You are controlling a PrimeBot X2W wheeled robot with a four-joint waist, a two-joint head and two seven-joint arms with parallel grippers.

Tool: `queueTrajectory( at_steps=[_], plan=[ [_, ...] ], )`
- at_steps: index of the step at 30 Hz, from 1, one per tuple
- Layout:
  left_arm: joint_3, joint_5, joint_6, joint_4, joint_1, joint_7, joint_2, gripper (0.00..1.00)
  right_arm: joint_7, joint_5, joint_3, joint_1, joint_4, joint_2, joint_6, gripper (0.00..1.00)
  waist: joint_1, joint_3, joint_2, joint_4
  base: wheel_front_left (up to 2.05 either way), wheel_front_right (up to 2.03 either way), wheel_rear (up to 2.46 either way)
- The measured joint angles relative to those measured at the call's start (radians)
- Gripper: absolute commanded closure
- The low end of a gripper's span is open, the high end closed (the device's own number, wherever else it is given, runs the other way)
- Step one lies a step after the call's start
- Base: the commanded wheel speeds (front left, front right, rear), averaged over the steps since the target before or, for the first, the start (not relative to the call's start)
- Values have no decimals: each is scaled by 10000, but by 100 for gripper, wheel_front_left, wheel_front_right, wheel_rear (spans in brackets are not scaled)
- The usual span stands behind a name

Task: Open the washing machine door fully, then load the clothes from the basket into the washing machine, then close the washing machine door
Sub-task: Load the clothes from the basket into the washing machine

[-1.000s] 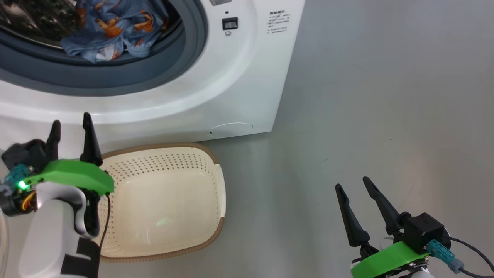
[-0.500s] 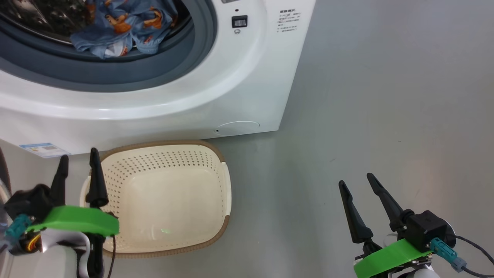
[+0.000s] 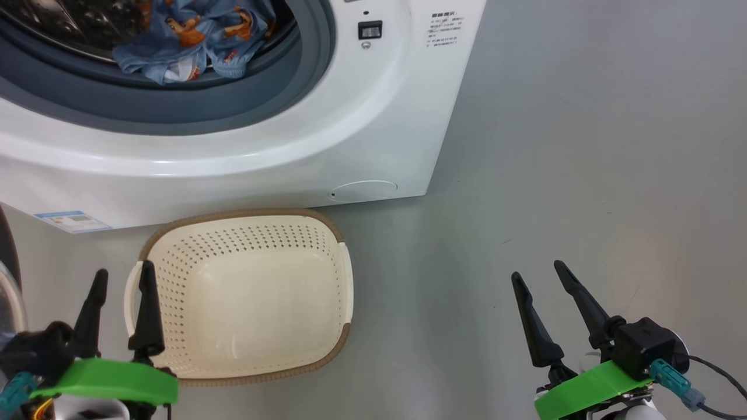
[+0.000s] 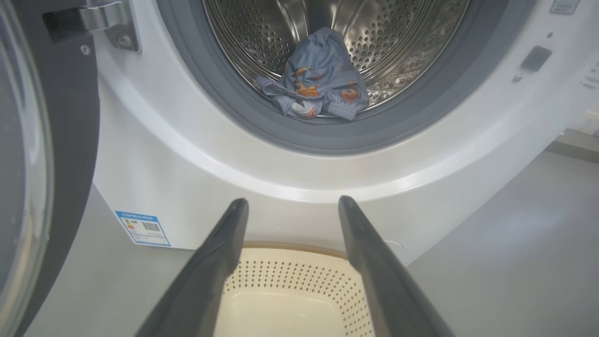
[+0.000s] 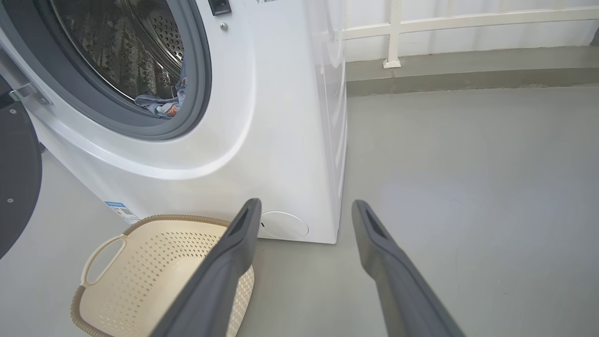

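Observation:
The white washing machine (image 3: 373, 116) stands open, and blue clothes (image 3: 192, 35) printed with orange figures lie at the drum's front lip (image 4: 323, 79). Its black-rimmed door (image 4: 42, 154) is swung wide at the left, with the metal hinge (image 4: 100, 18) at the top of the left wrist view. The cream basket (image 3: 251, 291) sits on the floor before the machine with nothing in it. My left gripper (image 3: 122, 274) hangs open by the basket's left handle, holding nothing. My right gripper (image 3: 537, 274) is open over bare floor at the lower right.
Grey floor (image 3: 583, 146) spreads to the machine's right. A white railing (image 5: 393, 32) and a low kerb run along the back wall. A blue label sticker (image 3: 73, 220) marks the machine's lower left front.
My left gripper has drawn back from the machine's front to the basket's left handle. The head view has shifted slightly, uncovering the label sticker. The right gripper has barely moved.

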Motion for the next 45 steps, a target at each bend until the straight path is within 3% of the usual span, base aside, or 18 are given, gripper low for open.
queueTrajectory(
  at_steps=[8,20,28,35,45],
  plan=[
    [17,-134,174,-1233,688,476,40,0,0,-15,-19,-11,-15,0,0,0,0,91,0,13,0,0,0],
    [128,-217,366,-1875,737,780,238,0,0,-6,19,-166,-29,0,0,0,0,136,0,-97,0,0,0],
    [25,-213,364,-1820,-396,1162,669,0,0,119,119,-168,-67,0,0,0,0,287,0,-510,0,0,0],
    [-50,-228,360,-466,-2462,1705,997,0,0,382,301,-186,-127,2,0,0,0,445,0,-1051,0,0,0],
    [-481,-33,249,3344,-5880,2554,2042,0,0,600,640,-333,-209,6,0,0,0,868,0,-2071,0,0,0]
  ],
)
